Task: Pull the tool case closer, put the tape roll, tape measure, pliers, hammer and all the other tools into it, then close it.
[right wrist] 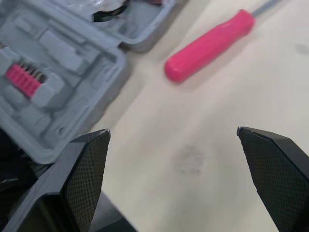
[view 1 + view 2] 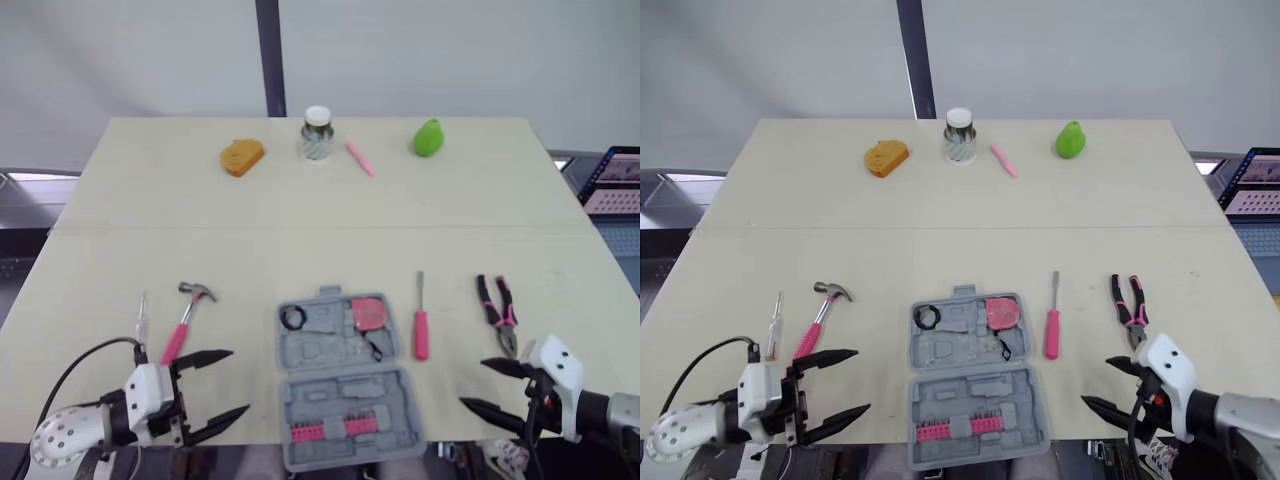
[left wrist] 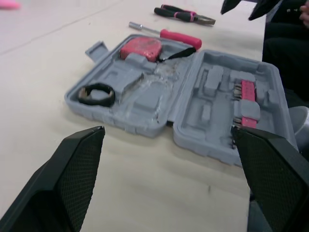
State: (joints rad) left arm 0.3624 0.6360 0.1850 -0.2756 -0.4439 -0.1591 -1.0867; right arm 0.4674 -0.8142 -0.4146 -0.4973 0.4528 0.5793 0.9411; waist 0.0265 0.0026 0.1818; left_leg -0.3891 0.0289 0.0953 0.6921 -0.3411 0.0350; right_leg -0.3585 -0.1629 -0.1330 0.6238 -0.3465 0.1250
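- Left gripper [image 2: 240,380]: fingers spread wide, nothing between them. It hovers low at the near edge of the table [image 2: 300,250], just left of the tool case [image 2: 345,395].
- Right gripper [image 2: 471,383]: also spread and empty, at the near right of the table, right of the case and just short of the pliers [image 2: 497,313].
- Tool case lies open and flat between my two grippers, with its near half at the table's near edge. I judge the pull-closer step as done.
- In the case's far half are the tape roll [image 2: 293,318], a black ring at the left, and the tape measure [image 2: 368,312], pink, at the right. Both count as packed.
- In the near half sits a row of pink bits [image 2: 325,430], seated in its slot.
- Not yet in:
  - hammer [image 2: 188,315], pink handle, left of the case and just beyond my left gripper
  - slim screwdriver [image 2: 142,318], further left, beside the hammer
  - pink-handled screwdriver [image 2: 421,325], just right of the case
  - pliers, further right
- Several moulded recesses in the case show bare grey, which fits the four tools left out.
- Tally, as I read it: case near, two tools in, four to go, then the case to be folded shut.
- Each side has two tools within reach of the nearer gripper, the hammer closest to my left and the pliers closest to my right.
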